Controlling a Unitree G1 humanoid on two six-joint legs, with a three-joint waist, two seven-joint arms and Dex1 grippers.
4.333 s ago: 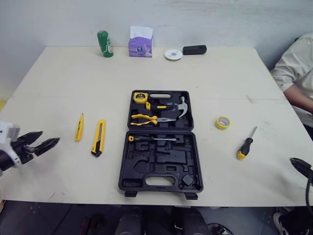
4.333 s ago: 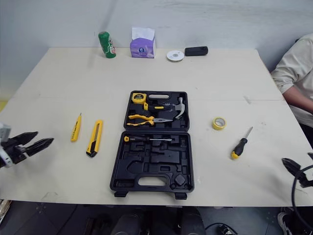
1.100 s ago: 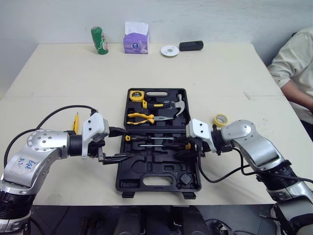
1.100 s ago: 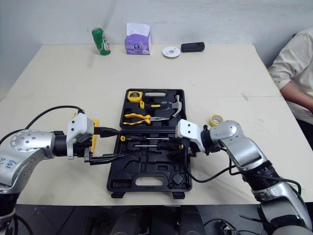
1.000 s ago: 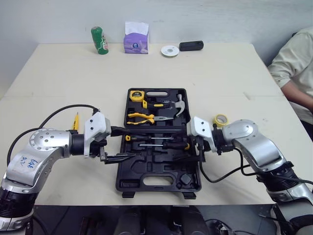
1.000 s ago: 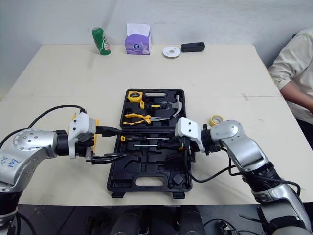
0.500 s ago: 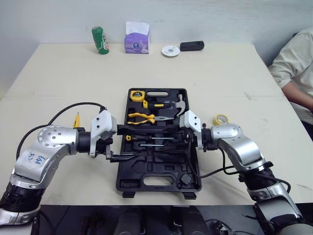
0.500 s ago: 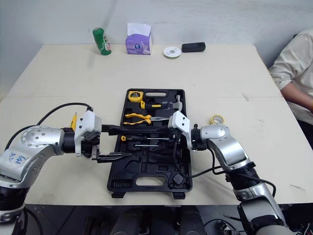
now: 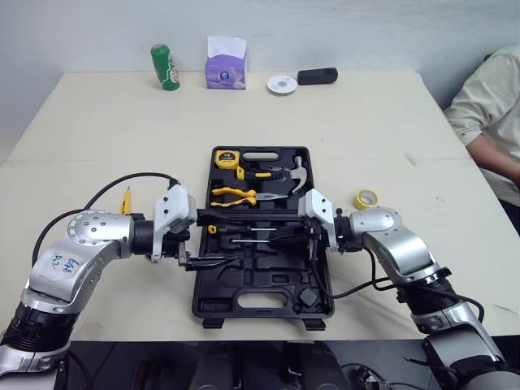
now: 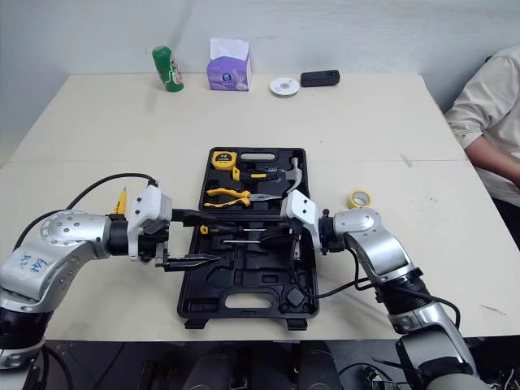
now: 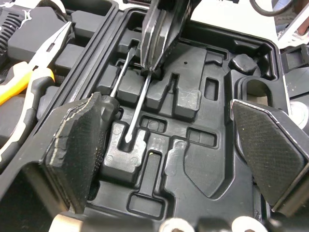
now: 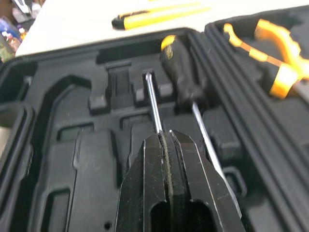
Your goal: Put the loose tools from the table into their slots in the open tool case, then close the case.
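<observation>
Left eye view: one open black tool case (image 9: 202, 302) lies in the middle of the table (image 9: 106, 130), its lid half on the far side and its tray half nearer the robot. The lid half holds one tape measure (image 9: 231, 161), one hammer (image 9: 299, 174) and one pair of yellow-handled pliers (image 9: 237, 195).

The tray half holds two screwdrivers. The first screwdriver (image 12: 181, 72) has a black handle with a yellow cap. The second screwdriver (image 12: 153, 99) shows as a bare thin shaft just beside the first.

The right gripper (image 9: 275, 237) is over the tray with its fingers pressed together. Their tips are at the second screwdriver's shaft, which runs on beyond them. Whether they touch it cannot be told.

The left gripper (image 9: 226, 239) reaches in over the case's left edge. Its fingers (image 11: 77, 159) are spread wide and empty, one along the hinge line and one over the tray.

Loose on the table are one roll of yellow tape (image 9: 367, 198) right of the case, one slim yellow tool (image 9: 126, 201) by the left arm, and one yellow-and-black knife (image 12: 159, 14) beyond the tray's left edge.

Along the far edge stand one green can (image 9: 165, 67), one purple tissue box (image 9: 226, 65), one white disc (image 9: 282, 84) and one black oblong object (image 9: 318, 76).

The table is pale cream and stands against a plain grey-white wall. A person's pale sleeve (image 9: 491, 106) shows at the right.
</observation>
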